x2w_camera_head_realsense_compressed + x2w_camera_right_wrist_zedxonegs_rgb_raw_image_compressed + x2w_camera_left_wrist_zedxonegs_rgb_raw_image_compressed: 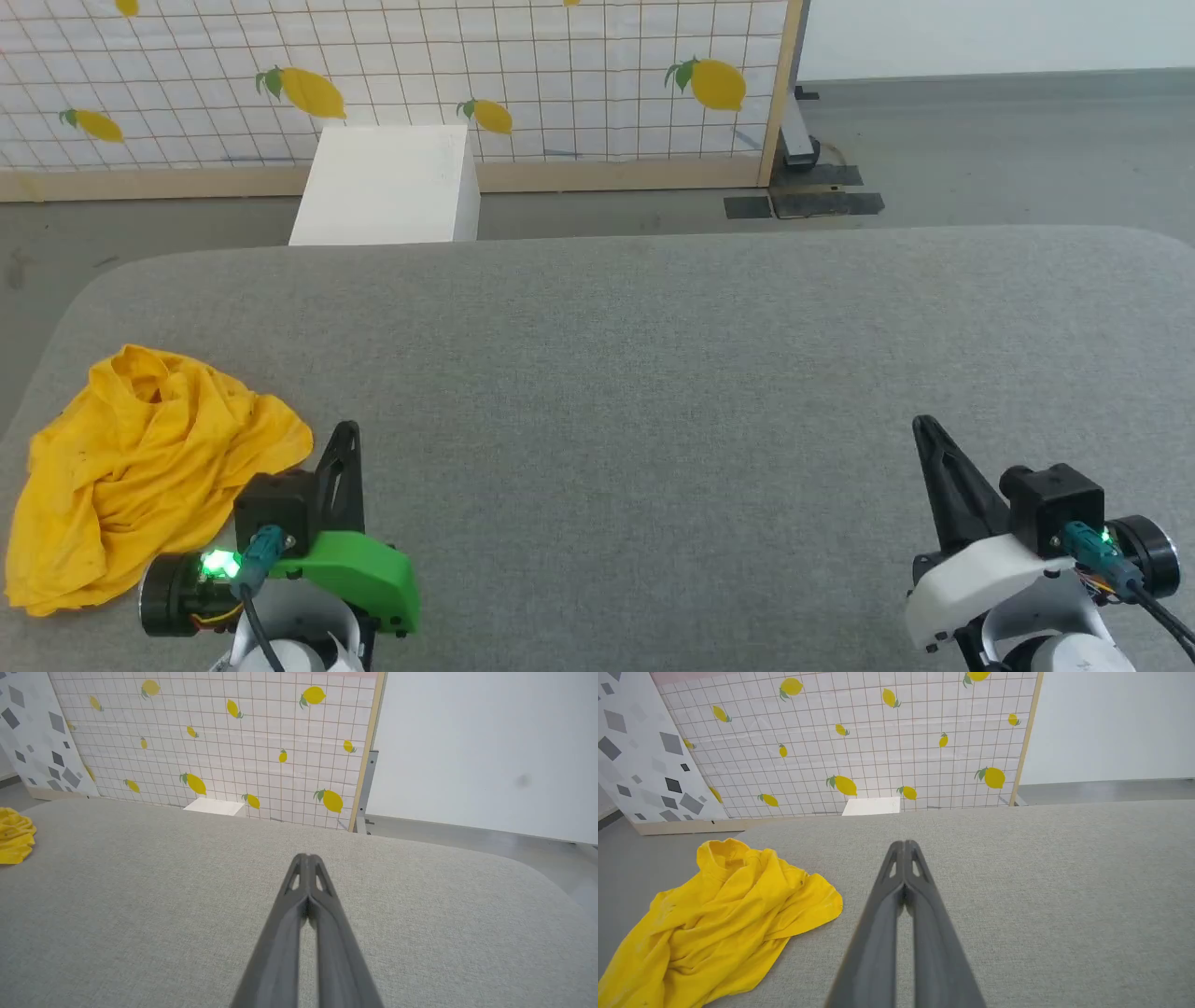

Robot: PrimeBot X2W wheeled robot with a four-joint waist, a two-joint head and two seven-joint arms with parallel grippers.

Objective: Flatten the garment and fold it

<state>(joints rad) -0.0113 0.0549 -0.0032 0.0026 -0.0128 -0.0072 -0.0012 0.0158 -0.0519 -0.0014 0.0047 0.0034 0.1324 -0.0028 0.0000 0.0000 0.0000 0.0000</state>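
Note:
The garment (140, 457), a mustard-yellow T-shirt, lies crumpled in a heap near the left end of the grey table (635, 373); its print is hidden in the folds. My left gripper (347, 431) hovers just right of the heap, shut and empty. In the left wrist view the garment (719, 924) lies to the left of the left gripper (904, 845), apart from it. Far to the right, my right gripper (924, 425) is shut and holds nothing. From the right wrist, the right gripper (307, 857) points over bare cloth, and an edge of the garment (14, 835) shows at far left.
The table has rounded corners, and the garment lies close to its left edge. Beyond the far edge stand a white box (387, 187) on the floor and a lemon-print grid screen (392, 84). Grey floor (980, 149) stretches to the right behind the table.

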